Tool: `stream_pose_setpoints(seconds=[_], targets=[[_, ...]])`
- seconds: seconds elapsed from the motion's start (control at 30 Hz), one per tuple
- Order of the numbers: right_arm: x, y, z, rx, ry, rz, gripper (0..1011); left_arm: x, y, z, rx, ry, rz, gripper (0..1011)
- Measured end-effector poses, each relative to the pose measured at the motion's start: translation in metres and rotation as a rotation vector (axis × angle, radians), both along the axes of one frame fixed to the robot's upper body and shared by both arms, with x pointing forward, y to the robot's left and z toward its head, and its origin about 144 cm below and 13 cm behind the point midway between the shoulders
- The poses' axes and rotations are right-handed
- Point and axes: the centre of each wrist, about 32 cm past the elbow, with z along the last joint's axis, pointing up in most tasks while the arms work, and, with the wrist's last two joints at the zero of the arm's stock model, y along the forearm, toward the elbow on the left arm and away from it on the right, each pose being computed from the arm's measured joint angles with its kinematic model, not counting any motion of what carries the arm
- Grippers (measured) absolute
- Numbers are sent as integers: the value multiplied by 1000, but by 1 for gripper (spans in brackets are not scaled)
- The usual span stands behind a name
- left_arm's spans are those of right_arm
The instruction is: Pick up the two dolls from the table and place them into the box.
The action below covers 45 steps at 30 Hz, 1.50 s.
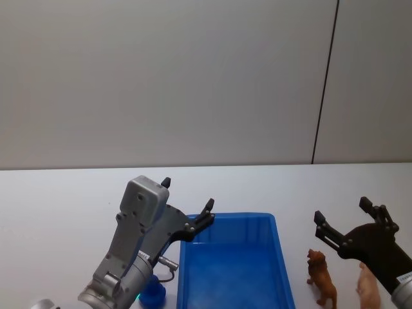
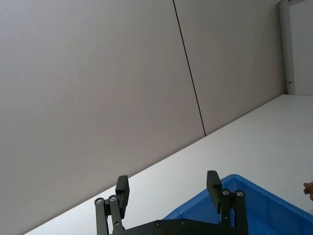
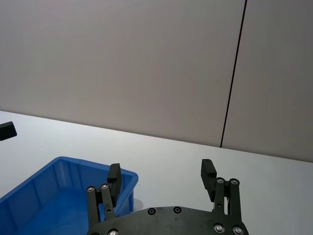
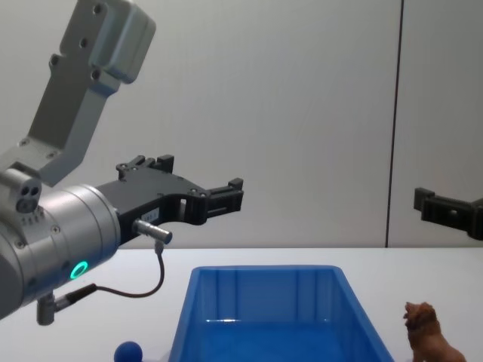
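The blue box (image 1: 278,252) stands empty on the white table (image 1: 58,199) in front of me. Two dolls stand to its right: a reddish-brown lion (image 1: 321,277) and beside it a pale pink pig (image 1: 368,288), partly hidden by my right arm. My right gripper (image 1: 341,210) hovers open just above and behind the dolls, holding nothing. My left gripper (image 1: 187,194) is open over the box's far left corner, also empty. The chest view shows the lion (image 4: 429,339) beside the box (image 4: 264,317), with the left gripper (image 4: 200,177) high above the box rim. The left wrist view shows its fingers (image 2: 122,187) wide apart.
A small blue ball (image 1: 153,293) lies on the table left of the box, under my left arm, and shows again as the ball (image 4: 128,352) in the chest view. A grey wall (image 1: 193,77) runs behind the table. Bare tabletop stretches beyond the box.
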Motion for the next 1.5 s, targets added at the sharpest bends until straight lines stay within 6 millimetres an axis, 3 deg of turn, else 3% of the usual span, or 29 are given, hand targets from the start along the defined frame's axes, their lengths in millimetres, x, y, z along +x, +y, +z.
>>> stream_pose_setpoints(seconds=[1.5], targets=[[0,-1,0,0,1,-2,1001,0,0,0,0,0,0,1001]])
